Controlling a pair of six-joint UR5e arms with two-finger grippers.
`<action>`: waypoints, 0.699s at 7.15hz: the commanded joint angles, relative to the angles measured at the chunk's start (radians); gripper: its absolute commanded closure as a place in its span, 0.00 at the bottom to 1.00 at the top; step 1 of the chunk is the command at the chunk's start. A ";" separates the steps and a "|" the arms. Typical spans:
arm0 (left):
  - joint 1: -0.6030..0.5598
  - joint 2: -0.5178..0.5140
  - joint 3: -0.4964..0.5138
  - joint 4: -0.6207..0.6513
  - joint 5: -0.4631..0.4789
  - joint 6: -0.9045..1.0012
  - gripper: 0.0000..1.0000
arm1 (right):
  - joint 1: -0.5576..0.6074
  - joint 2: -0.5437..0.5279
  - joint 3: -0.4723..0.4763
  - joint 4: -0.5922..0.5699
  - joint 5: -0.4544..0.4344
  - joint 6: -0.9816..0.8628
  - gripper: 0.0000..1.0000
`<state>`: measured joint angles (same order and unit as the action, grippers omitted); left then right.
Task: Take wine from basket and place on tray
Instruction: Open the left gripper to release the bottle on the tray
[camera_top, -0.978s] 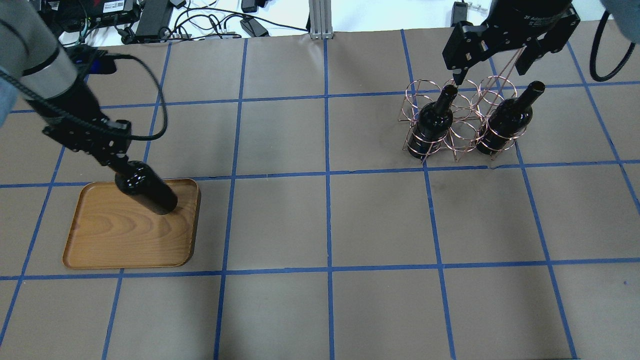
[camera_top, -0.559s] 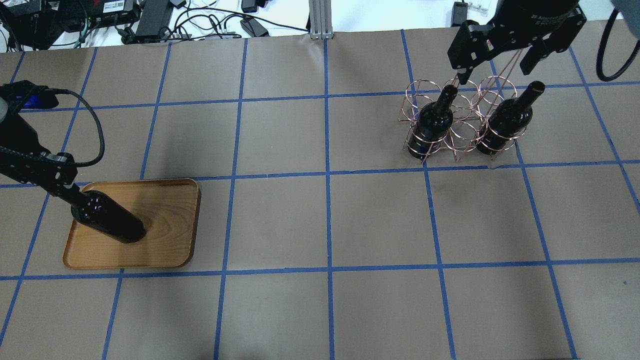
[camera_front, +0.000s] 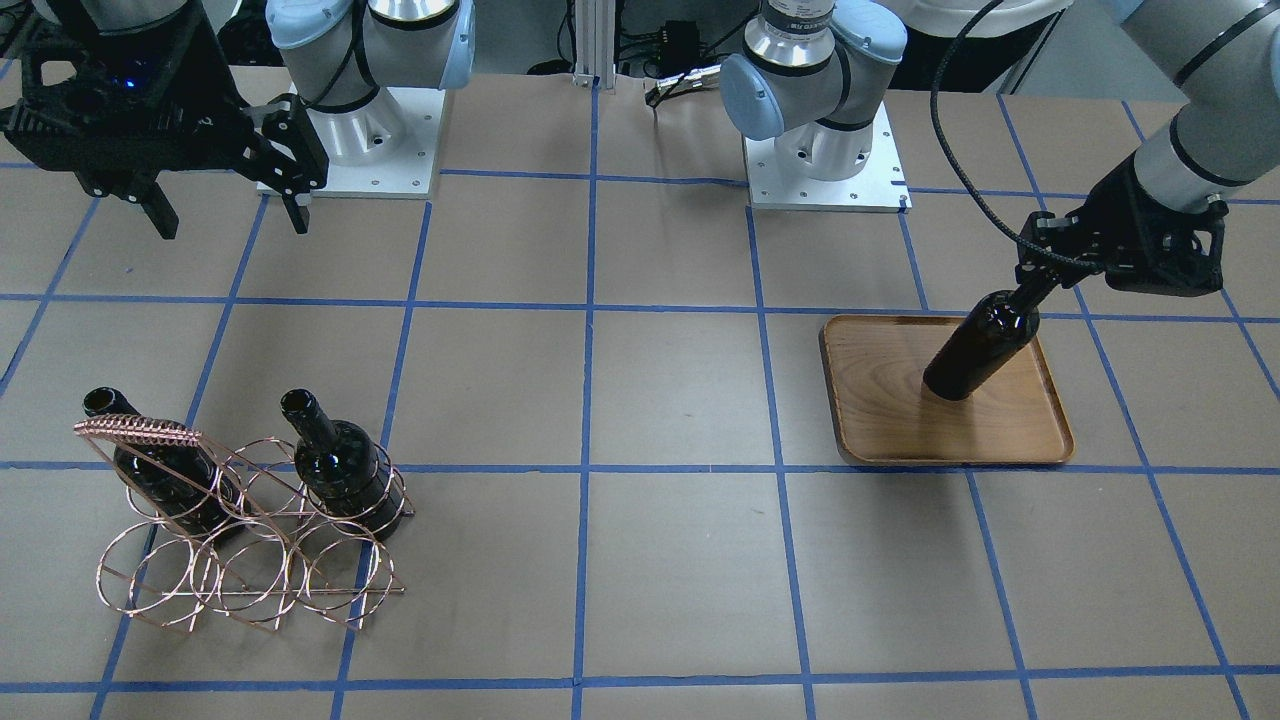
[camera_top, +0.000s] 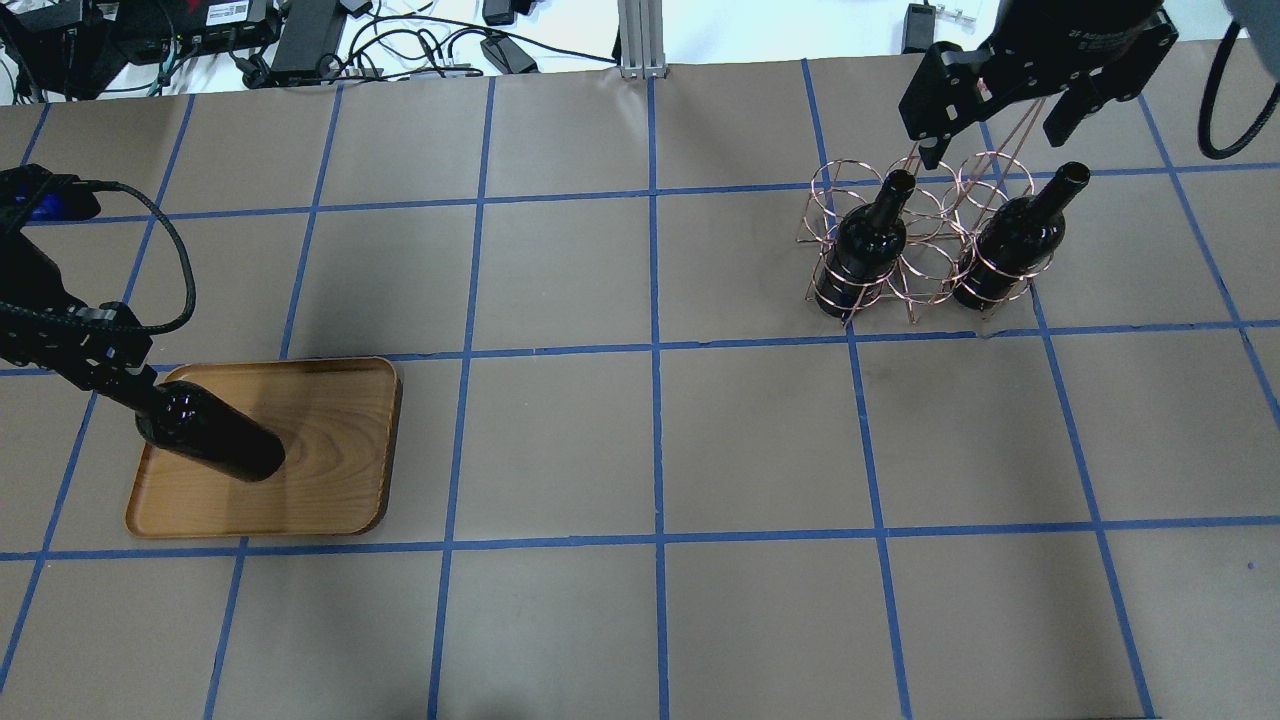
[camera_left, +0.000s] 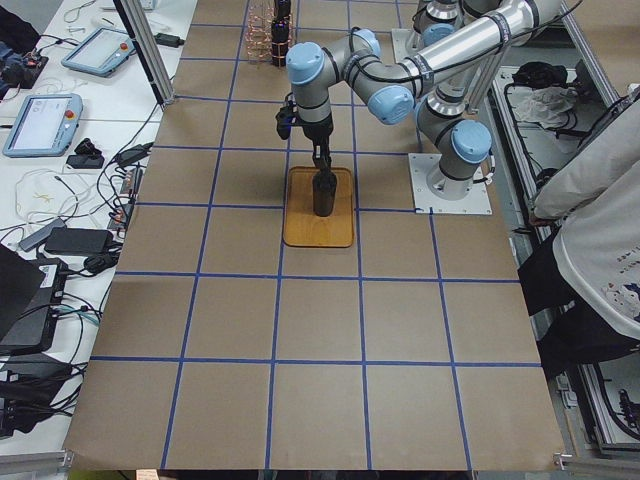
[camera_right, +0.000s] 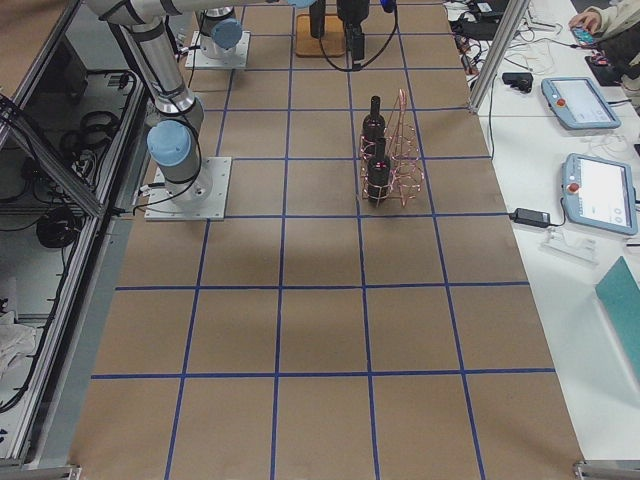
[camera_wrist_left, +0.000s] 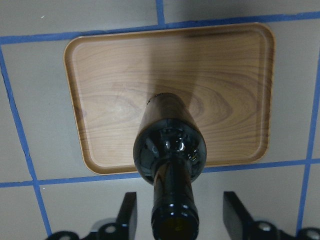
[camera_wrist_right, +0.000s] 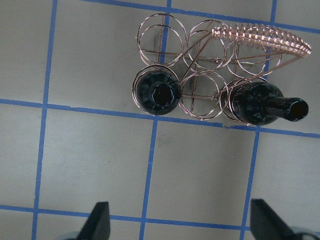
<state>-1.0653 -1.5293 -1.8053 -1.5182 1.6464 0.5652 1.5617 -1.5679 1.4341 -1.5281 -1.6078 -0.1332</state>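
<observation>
One wine bottle (camera_top: 215, 440) stands on the wooden tray (camera_top: 330, 470), toward its left side; it also shows in the front view (camera_front: 975, 350) and the left wrist view (camera_wrist_left: 167, 135). My left gripper (camera_top: 125, 385) is open, its jaws either side of the bottle's neck with gaps showing in the left wrist view. Two more wine bottles (camera_top: 865, 250) (camera_top: 1005, 250) stand in the copper wire basket (camera_front: 140, 432). My right gripper (camera_top: 995, 135) is open and empty, hovering above the basket's far side.
The tray (camera_front: 880, 420) lies on brown paper with a blue tape grid. Cables and power supplies (camera_top: 300, 40) lie past the far table edge. A metal post (camera_top: 637, 40) stands at the far middle. The basket's middle rings (camera_wrist_right: 200, 92) hold nothing.
My left arm carried the bottle from the tray's far right corner to its left side, then nearly stopped. The right gripper barely shifted above the basket.
</observation>
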 joint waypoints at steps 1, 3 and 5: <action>-0.005 0.012 0.020 0.006 -0.010 -0.022 0.00 | 0.000 -0.006 0.000 0.006 0.008 0.052 0.00; -0.104 0.029 0.136 -0.055 -0.071 -0.193 0.00 | 0.001 -0.011 0.014 0.009 0.009 0.050 0.00; -0.253 0.026 0.242 -0.121 -0.074 -0.415 0.00 | 0.000 -0.017 0.026 0.000 0.009 0.050 0.00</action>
<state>-1.2339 -1.5017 -1.6226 -1.6063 1.5797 0.2850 1.5624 -1.5830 1.4550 -1.5222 -1.5985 -0.0833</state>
